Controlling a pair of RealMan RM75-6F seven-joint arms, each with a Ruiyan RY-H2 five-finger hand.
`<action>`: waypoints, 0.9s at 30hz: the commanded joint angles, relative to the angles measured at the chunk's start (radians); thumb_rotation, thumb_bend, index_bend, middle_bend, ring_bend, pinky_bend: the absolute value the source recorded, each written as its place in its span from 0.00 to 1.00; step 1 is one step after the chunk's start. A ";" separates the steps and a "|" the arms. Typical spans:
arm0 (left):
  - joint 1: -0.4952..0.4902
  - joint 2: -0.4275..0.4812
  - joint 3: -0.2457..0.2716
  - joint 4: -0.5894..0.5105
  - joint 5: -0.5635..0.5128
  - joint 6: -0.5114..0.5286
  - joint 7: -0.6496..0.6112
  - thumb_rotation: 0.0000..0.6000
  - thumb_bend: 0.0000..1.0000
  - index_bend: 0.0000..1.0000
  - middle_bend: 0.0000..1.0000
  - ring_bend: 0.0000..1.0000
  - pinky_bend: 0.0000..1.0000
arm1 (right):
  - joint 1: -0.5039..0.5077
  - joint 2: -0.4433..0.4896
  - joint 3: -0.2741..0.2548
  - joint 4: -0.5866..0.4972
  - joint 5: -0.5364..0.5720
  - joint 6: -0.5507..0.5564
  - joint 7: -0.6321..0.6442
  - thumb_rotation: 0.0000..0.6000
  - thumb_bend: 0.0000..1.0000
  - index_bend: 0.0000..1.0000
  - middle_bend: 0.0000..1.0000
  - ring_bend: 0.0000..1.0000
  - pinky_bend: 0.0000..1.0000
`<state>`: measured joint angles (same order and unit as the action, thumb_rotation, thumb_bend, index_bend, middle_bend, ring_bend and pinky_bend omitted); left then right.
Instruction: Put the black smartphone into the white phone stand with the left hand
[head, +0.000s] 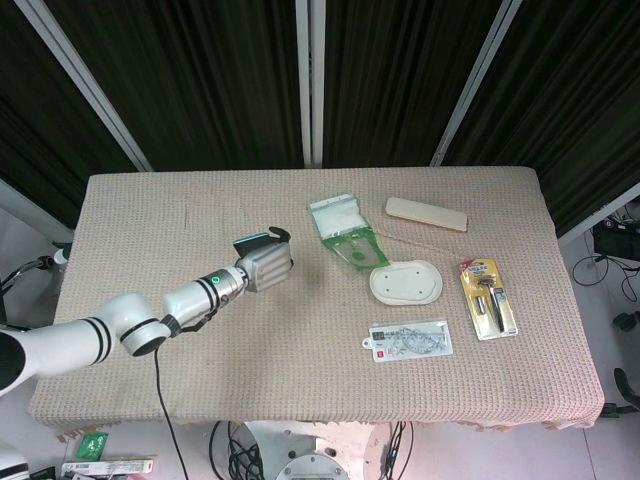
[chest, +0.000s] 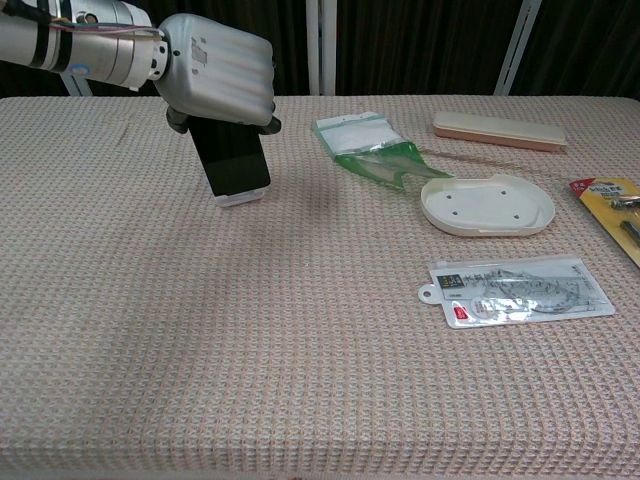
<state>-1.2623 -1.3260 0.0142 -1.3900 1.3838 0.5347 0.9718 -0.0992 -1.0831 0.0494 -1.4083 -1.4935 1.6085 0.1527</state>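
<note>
Black smartphone (chest: 233, 158) tilted back, lower edge in white phone stand (chest: 238, 199), left of the green pouch (chest: 372, 150) | left hand (chest: 215, 82) over phone's top, fingers (chest: 270, 124) grasping its upper edges | right hand unseen | table (chest: 300, 380) carries all.

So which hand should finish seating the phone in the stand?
Left. The left hand already grips the phone from above, its bottom edge down at the stand. The right hand shows in neither view.
</note>
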 joint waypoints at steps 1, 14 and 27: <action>0.000 -0.008 0.004 0.009 0.003 0.001 -0.007 1.00 0.42 0.52 0.55 0.49 0.39 | 0.000 -0.001 0.001 0.003 0.002 -0.001 0.002 1.00 0.27 0.00 0.00 0.00 0.00; 0.004 -0.031 0.002 0.049 -0.023 0.011 -0.025 1.00 0.42 0.52 0.55 0.48 0.39 | 0.003 -0.003 0.002 0.006 0.006 -0.013 0.002 1.00 0.28 0.00 0.00 0.00 0.00; 0.002 -0.030 0.021 0.036 -0.048 0.020 0.013 1.00 0.42 0.48 0.52 0.46 0.39 | 0.005 -0.002 0.002 0.002 0.007 -0.019 -0.006 1.00 0.28 0.00 0.00 0.00 0.00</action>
<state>-1.2596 -1.3557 0.0351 -1.3535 1.3353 0.5540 0.9846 -0.0940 -1.0857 0.0514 -1.4057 -1.4867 1.5893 0.1468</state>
